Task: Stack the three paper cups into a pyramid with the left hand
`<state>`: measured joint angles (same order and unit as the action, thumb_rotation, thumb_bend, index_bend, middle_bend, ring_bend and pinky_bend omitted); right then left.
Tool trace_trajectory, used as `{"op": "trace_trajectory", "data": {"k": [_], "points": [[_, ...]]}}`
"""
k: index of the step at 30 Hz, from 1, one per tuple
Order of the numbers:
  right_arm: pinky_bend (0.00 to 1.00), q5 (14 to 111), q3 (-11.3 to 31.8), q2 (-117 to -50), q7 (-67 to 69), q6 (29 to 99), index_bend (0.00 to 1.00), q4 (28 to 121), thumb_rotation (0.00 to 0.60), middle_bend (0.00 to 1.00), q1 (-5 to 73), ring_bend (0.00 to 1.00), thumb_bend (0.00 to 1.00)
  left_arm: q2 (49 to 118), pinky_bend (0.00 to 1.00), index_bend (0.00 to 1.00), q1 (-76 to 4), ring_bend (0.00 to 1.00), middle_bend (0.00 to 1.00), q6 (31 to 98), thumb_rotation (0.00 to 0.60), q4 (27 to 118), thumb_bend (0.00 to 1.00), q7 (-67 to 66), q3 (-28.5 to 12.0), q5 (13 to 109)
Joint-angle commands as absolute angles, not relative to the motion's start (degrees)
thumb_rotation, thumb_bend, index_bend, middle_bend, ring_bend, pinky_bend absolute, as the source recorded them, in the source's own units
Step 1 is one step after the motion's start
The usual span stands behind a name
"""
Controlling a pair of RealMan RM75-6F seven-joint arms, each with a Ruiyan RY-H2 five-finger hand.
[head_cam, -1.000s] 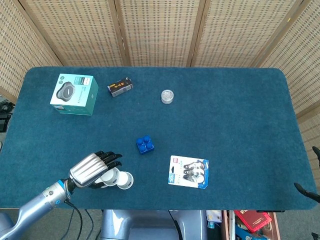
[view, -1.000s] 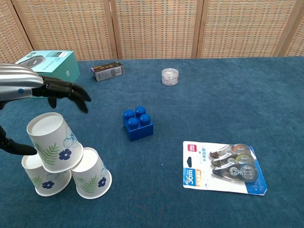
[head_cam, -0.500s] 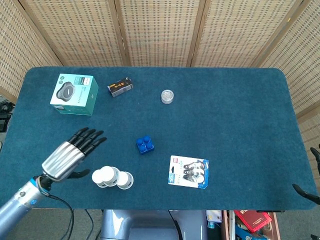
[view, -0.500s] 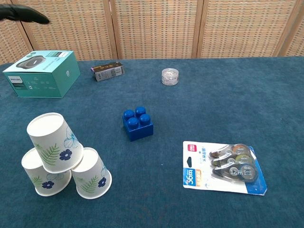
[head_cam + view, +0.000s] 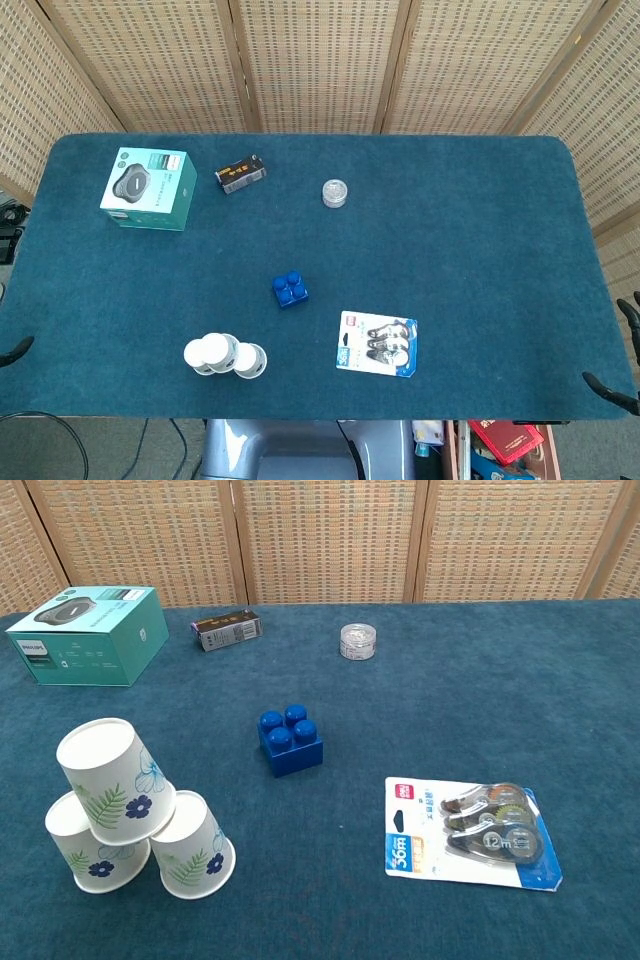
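Picture edges cut off both hands.

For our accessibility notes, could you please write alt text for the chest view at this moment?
Three floral paper cups stand upside down as a pyramid at the near left of a blue cloth table, two side by side and one tilted on top. Also on the table: a blue toy brick, a correction tape pack, a teal box, a small dark box and a clear round jar. No hand shows.
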<state>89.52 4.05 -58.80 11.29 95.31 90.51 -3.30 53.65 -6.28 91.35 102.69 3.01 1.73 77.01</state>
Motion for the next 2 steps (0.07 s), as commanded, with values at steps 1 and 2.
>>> {"op": "trace_trajectory", "data": {"k": [1, 2], "points": [[0.0, 89.7, 4.0, -58.9, 10.9, 95.5, 0.0, 90.6, 0.6, 0.0, -3.4, 0.0, 0.0, 54.8, 0.0, 0.0, -4.9, 0.0, 0.0, 92.1, 0.6, 100.7, 0.22, 4.9, 1.8, 77.4], [0.0, 89.7, 3.9, -58.9, 10.8, 95.6, 0.0, 90.7, 0.6, 0.0, -3.4, 0.0, 0.0, 54.9, 0.0, 0.0, -4.8, 0.0, 0.0, 92.1, 0.6, 100.3, 0.22, 5.3, 1.9, 77.8]]}}
